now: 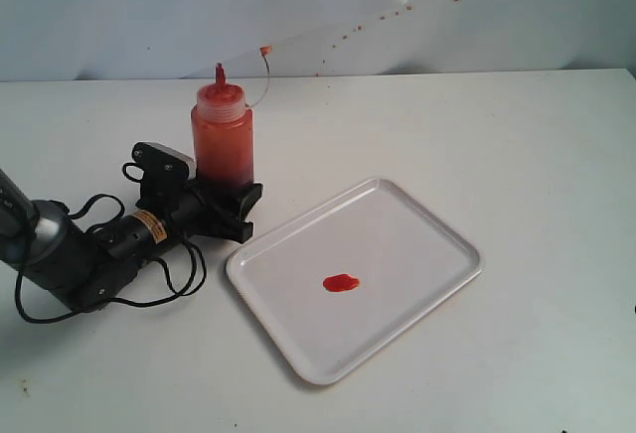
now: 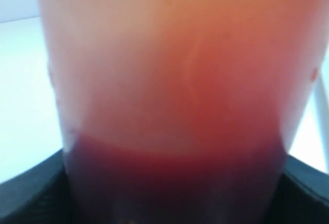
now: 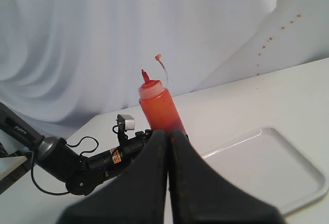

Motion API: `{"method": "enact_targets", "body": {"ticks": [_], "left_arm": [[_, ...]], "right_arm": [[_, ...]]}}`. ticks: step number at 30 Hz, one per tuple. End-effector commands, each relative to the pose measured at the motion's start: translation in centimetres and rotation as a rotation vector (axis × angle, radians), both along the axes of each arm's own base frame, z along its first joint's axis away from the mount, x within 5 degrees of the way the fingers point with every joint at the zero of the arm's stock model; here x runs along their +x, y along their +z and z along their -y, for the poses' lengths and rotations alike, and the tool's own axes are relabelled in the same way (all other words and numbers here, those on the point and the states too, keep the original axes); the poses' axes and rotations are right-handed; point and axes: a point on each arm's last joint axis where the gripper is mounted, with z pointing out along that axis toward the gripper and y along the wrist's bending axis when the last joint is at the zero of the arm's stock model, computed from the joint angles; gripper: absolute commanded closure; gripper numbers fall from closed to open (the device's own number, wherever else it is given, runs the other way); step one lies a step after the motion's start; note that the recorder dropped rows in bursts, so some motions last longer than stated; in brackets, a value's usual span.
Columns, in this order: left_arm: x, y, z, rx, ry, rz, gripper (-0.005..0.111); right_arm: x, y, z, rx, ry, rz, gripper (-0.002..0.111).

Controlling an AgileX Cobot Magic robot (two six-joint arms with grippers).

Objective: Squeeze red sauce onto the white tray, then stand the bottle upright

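Left jaws grip upright bottle [image 1: 223,145]; right jaws closed; red sauce [image 1: 341,282] on white tray [image 1: 417,244], exterior view only.

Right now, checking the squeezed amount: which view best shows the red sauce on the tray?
Exterior view: the red sauce lies unobstructed on the white tray. The right wrist view shows tray but no blob; the left wrist view, only the bottle.

The bottle [image 1: 223,140] is translucent plastic, the red sauce [image 1: 341,282] glossy, the white tray [image 1: 397,234] smooth shiny plastic
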Motion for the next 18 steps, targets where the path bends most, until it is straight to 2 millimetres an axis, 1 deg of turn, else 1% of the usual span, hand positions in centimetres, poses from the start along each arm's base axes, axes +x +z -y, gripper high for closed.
{"method": "enact_targets", "body": {"ticks": [1, 5, 7, 9, 11, 12, 14, 18], "left_arm": [[-0.27, -0.29, -0.18, 0.022, 0.008, -0.038, 0.042], [-0.27, -0.29, -0.18, 0.022, 0.008, -0.038, 0.042], [-0.27, -0.29, -0.18, 0.022, 0.008, -0.038, 0.039], [-0.27, -0.29, -0.18, 0.022, 0.008, -0.038, 0.031], [-0.27, -0.29, -0.18, 0.022, 0.008, -0.038, 0.02], [-0.27, -0.29, -0.18, 0.022, 0.008, -0.038, 0.012], [-0.27, -0.29, -0.18, 0.023, 0.008, -0.038, 0.002], [-0.29, -0.37, -0.2, 0.024, 0.01, -0.047, 0.002]], "right_arm": [[-0.03, -0.13, 0.02, 0.007, 0.0, -0.007, 0.108], [-0.03, -0.13, 0.02, 0.007, 0.0, -0.007, 0.108], [-0.03, -0.13, 0.02, 0.007, 0.0, -0.007, 0.108], [-0.03, -0.13, 0.02, 0.007, 0.0, -0.007, 0.108], [-0.03, -0.13, 0.02, 0.007, 0.0, -0.007, 0.108], [-0.03, -0.13, 0.02, 0.007, 0.0, -0.007, 0.108], [-0.03, -0.13, 0.02, 0.007, 0.0, -0.007, 0.108], [-0.03, -0.13, 0.02, 0.007, 0.0, -0.007, 0.108]]}}
